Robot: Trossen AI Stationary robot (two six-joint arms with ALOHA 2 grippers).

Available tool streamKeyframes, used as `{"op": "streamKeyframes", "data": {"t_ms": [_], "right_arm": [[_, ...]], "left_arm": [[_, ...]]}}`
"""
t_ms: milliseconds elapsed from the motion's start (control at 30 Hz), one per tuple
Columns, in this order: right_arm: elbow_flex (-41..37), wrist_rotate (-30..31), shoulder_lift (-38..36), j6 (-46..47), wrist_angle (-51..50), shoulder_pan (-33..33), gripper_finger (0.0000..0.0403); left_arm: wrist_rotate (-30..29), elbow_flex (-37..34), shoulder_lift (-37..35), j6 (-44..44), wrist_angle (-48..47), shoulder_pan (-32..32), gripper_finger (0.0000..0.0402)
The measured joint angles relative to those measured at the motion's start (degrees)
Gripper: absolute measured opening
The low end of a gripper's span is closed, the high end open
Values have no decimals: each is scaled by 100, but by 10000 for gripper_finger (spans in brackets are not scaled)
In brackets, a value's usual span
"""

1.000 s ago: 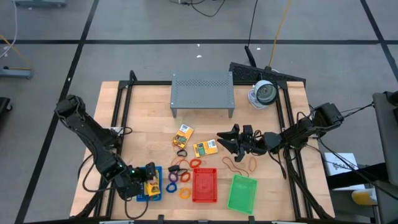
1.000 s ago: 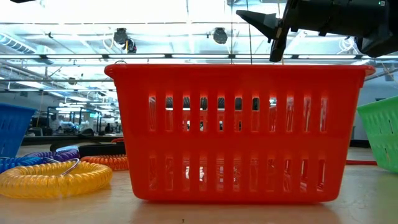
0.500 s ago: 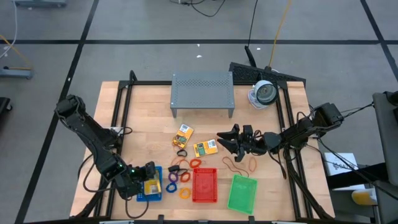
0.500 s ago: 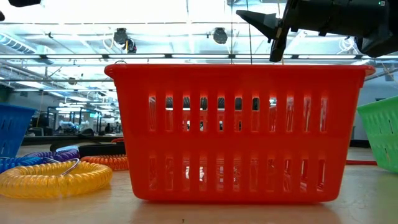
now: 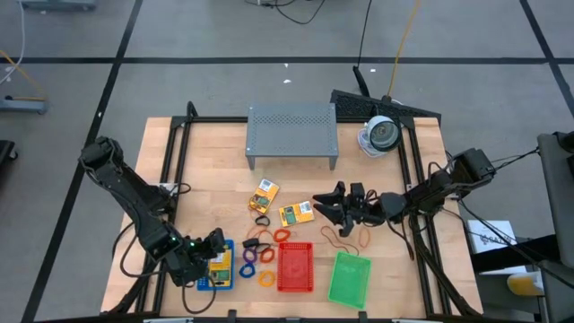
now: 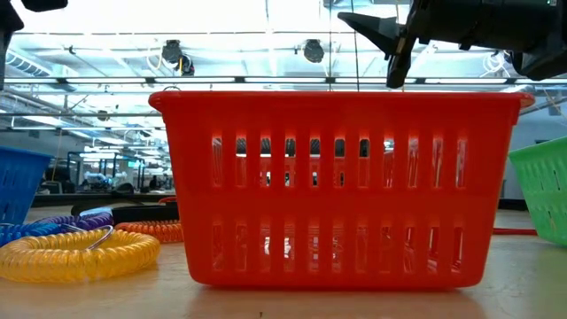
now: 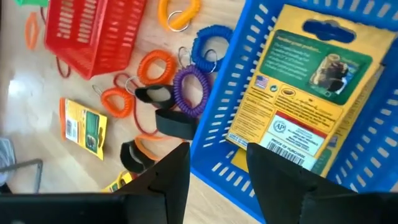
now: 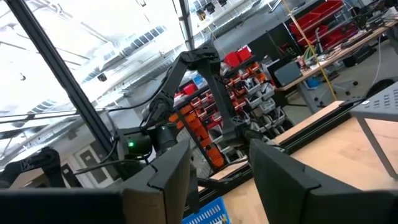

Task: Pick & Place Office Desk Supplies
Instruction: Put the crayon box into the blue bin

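My left gripper (image 5: 213, 244) is open and empty, just above the far edge of the blue mesh tray (image 5: 221, 272). In the left wrist view (image 7: 217, 155) its fingers stand over the tray's rim (image 7: 217, 118). A yellow-and-green crayon box (image 7: 305, 93) lies flat in that tray. My right gripper (image 5: 320, 205) is open and empty above the table's middle, beside another crayon box (image 5: 296, 213) that lies flat on the wood. It shows high up in the low view (image 6: 390, 40). A third crayon box (image 5: 264, 193) lies farther back.
The red tray (image 5: 295, 266) and green tray (image 5: 349, 279) stand at the near edge. Coiled rings (image 5: 248, 260), rubber bands (image 5: 339, 240) and small dark pieces (image 5: 261, 220) lie mostly left of the red tray. The grey perforated shelf (image 5: 291, 133) and the round device (image 5: 382, 135) stand at the far side.
My left gripper has barely moved. My right gripper has kept still.
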Motion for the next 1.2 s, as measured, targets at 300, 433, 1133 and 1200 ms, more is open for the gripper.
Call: {"op": "streamKeyframes", "data": {"t_ms": [300, 433, 1133, 1200], "right_arm": [[-2, 0, 0, -572, -139, 25, 155], [-2, -4, 0, -1068, -219, 25, 155], [31, -44, -519, -1697, 638, 296, 155], [24, -42, -662, -1847, 626, 379, 155]], "left_arm": [[-415, 0, -2, -2008, 162, 289, 168], [-411, 0, -2, -2482, 175, 620, 168], [196, -2, -2, 1282, 2086, 3002, 168], [535, -2, 5, 1462, 2169, 3211, 168]]}}
